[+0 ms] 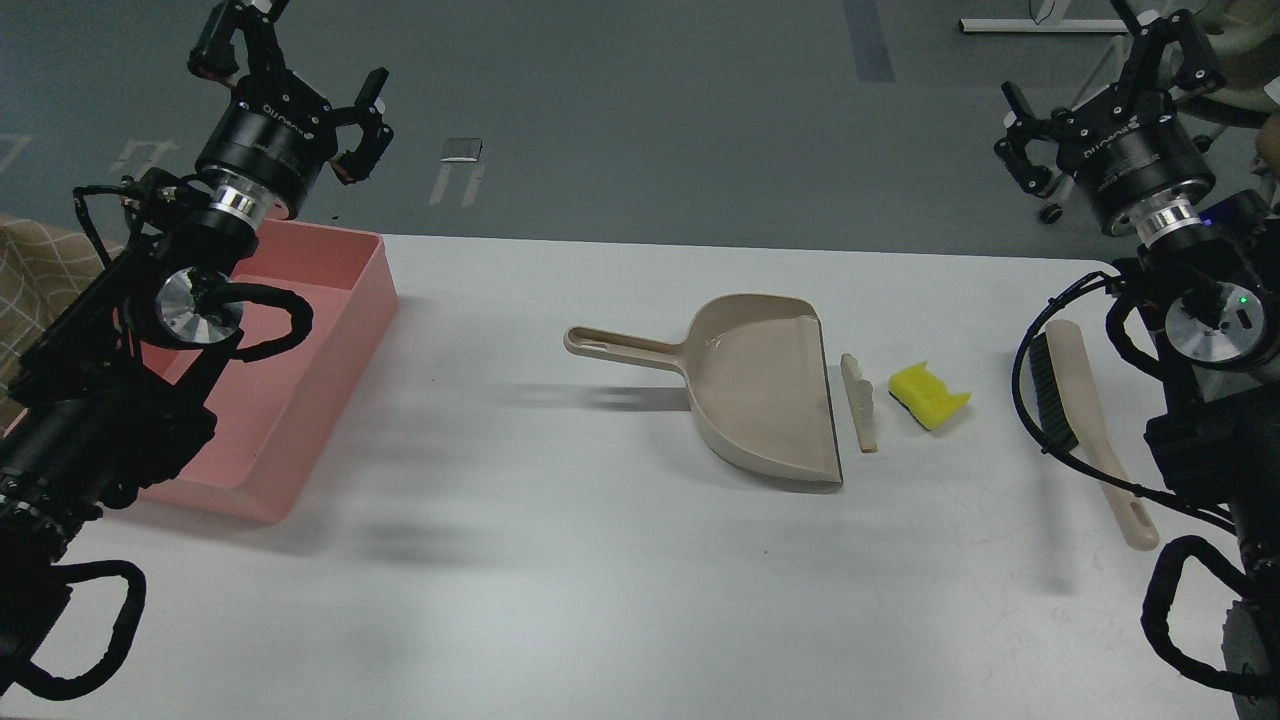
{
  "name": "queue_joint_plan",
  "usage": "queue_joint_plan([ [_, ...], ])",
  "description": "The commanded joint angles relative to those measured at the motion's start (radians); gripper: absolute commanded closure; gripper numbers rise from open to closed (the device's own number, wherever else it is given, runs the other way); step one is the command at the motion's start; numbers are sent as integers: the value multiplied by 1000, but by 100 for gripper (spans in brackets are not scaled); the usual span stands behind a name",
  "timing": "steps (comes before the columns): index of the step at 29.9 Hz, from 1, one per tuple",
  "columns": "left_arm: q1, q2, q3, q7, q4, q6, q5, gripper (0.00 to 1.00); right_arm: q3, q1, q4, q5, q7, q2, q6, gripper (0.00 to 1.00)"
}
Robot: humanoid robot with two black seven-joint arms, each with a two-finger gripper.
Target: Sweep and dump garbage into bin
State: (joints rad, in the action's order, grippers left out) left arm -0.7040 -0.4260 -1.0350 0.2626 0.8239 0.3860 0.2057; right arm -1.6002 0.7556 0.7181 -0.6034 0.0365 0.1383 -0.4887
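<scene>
Lying by the dustpan [765, 385], jagged yellow garbage [929, 394]; both end effectors seemingly spread wide, empty.

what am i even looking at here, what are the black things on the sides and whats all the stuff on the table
This is one picture taken from a humanoid robot's own head, looking down at a white table. The black things are its two arms. Each ends in a two-finger end effector: the left end effector and the right end effector are both raised, open and holding nothing. On the table, a pink bin sits at the left. In the middle lies a beige dustpan, with a whitish scrap at its lip and a yellow scrap just beyond. A brush lies at the right.
</scene>
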Motion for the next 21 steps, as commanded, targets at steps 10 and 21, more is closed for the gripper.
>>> queue_joint_plan([
  [10, -15, 0, 27, -2, -3, -22, 6, 2, -3, -1, 17, 8, 2, -6, 0, 0],
  [21, -29, 0, 24, 0, 1, -26, 4, 2, -9, -10, 52, 10, 5, 1, 0, 0],
])
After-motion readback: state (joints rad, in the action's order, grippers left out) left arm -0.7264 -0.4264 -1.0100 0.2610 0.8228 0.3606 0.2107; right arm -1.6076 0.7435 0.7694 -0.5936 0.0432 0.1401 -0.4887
